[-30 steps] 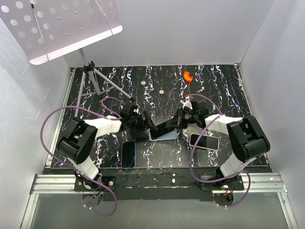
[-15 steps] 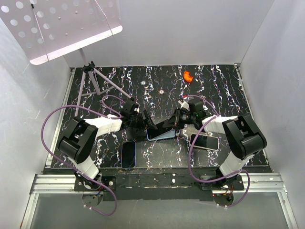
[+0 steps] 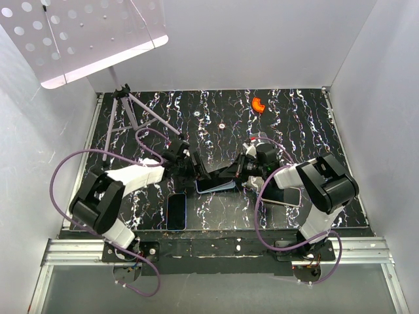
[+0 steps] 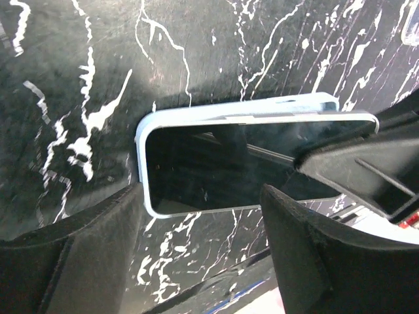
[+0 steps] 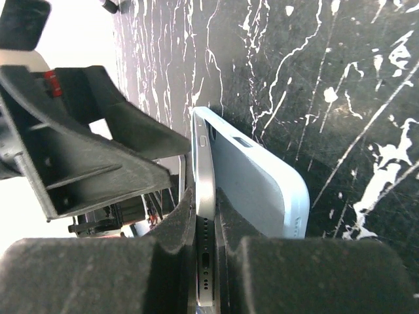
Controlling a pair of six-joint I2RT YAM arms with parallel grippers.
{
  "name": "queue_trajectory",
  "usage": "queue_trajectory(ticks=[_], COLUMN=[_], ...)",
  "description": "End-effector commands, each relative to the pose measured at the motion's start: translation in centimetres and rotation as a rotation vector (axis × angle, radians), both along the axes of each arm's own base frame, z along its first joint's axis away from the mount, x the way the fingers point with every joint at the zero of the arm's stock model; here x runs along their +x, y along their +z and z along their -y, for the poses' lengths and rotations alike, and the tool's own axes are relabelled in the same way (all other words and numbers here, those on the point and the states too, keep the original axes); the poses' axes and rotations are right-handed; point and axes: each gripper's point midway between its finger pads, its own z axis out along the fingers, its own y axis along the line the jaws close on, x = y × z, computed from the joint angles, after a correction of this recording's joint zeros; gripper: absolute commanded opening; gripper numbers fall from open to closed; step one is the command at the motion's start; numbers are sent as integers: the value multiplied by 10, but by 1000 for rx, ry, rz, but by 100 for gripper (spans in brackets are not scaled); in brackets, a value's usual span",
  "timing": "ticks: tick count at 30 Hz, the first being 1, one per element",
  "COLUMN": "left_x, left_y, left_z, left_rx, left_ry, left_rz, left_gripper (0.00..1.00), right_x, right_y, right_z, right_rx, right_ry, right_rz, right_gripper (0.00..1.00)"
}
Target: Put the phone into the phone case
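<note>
The slim dark-screened phone with a silver metal edge [image 4: 229, 163] sits at the middle of the black, white-veined marble-patterned table [image 3: 294, 124], between the two arms, set against the pale blue soft phone case [image 5: 258, 190]. In the left wrist view the case's rim wraps the phone's left end, while along the far side a strip of the case wall shows beyond the silver edge, so I cannot tell whether the phone is fully seated. The right gripper [image 5: 205, 261] has its jaws clenched on the phone's end, the silver edge pinched between the two black pads, with the case's back showing just beside them. The left gripper [image 3: 200, 173] faces it from the opposite end with its jaws released and spread wide, one finger [image 4: 98, 242] just beside the case's corner. A second black phone [image 3: 175, 210] lies flat near the table's front edge, another light-rimmed phone [image 3: 288, 195] lies partly under the right arm, and a small orange piece [image 3: 258, 104] rests near the back.
</note>
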Motion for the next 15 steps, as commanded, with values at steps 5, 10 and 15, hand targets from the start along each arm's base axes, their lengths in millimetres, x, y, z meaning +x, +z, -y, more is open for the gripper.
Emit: queue_trajectory(ticks=[5,10,15], left_x=[4,3,1], left_y=[53,44,27], left_z=[-24,-9,3], left_rx=[97,72,67], left_ry=[1,-35,-60], left_rz=[198,159,119], left_gripper=[40,6,0], right_x=[-50,-52,-57], right_y=[-62,-68,-77], right_z=[6,9,16], right_rx=[-177,-207,-259], right_ry=[61,53,37], right_rz=[-161,-195,-237], right_gripper=[1,13,23])
